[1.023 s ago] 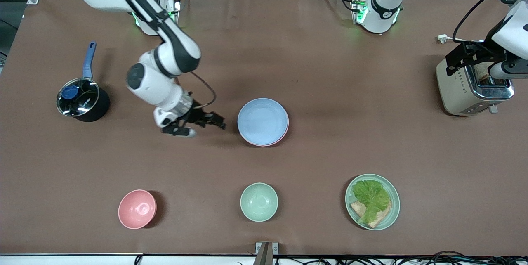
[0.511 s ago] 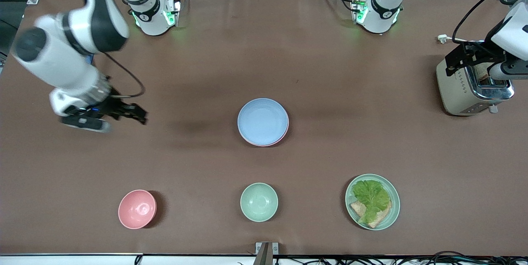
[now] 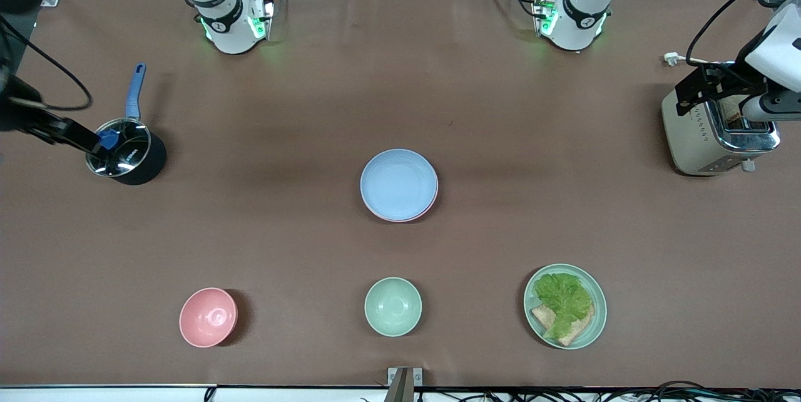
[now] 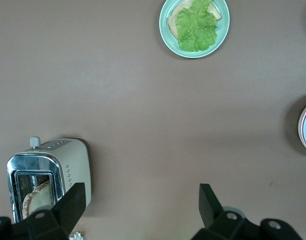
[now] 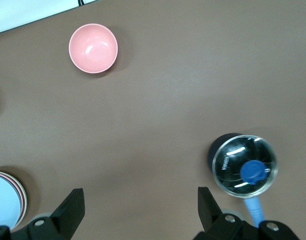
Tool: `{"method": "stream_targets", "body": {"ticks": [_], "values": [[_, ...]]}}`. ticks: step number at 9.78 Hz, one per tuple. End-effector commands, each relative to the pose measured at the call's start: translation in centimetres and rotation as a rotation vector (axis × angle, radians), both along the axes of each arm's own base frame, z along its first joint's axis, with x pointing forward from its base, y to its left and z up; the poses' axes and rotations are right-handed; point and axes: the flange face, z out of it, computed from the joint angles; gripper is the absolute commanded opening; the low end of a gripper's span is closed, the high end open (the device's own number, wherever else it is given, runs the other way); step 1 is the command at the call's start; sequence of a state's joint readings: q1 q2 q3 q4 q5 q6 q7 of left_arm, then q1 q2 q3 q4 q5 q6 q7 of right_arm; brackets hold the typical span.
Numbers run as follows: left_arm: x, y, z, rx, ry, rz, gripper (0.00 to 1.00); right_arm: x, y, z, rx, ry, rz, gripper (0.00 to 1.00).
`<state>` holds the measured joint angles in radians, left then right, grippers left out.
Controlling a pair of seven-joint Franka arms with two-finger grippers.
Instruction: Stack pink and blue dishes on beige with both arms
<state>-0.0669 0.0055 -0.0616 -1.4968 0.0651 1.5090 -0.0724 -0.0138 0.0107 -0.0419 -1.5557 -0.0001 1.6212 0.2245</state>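
Observation:
The pastel blue plate (image 3: 398,183) lies on the pink plate (image 3: 418,216) in the middle of the table, the pink rim showing. The stack's edge also appears in the right wrist view as the blue plate (image 5: 3,202). The beige plate's pale rim shows under the pink rim, at the bottom of the stack. My right gripper (image 5: 140,210) is open and holds nothing. It hangs over the lidded pot at the right arm's end of the table, the right gripper (image 3: 69,134) well away from the stack. My left gripper (image 4: 141,205) is open and holds nothing, and the left gripper (image 3: 704,90) waits over the toaster.
A black pot with a glass lid (image 3: 122,151) and a toaster (image 3: 713,139) stand at the table's two ends. Nearer to the front camera sit a pink bowl (image 3: 208,317), a pale green bowl (image 3: 393,306) and a green plate with lettuce and bread (image 3: 565,305).
The right arm has swung away from beside the plate stack to over the pot at its end of the table. The plates and the left arm have not moved.

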Motion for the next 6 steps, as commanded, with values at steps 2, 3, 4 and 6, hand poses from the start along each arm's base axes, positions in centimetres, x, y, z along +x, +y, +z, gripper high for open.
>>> {"method": "stream_targets", "body": {"ticks": [2, 3, 4, 6], "values": [[0.3, -0.2, -1.3, 0.000, 0.024, -0.010, 1.00, -2.2, -1.1, 1.7, 0.046, 0.032, 0.033, 1.00], [0.3, -0.2, -1.3, 0.000, 0.024, -0.015, 1.00, -2.2, -2.0, 1.9, 0.045, 0.024, 0.018, 1.00], [0.3, -0.3, -1.1, 0.005, 0.021, -0.014, 1.00, -2.2, -2.0, 2.1, 0.044, 0.022, 0.019, 1.00], [0.7, -0.3, -0.4, 0.006, 0.003, -0.013, 1.00, -2.1, -1.9, 2.1, 0.043, 0.023, 0.021, 1.00]]}}
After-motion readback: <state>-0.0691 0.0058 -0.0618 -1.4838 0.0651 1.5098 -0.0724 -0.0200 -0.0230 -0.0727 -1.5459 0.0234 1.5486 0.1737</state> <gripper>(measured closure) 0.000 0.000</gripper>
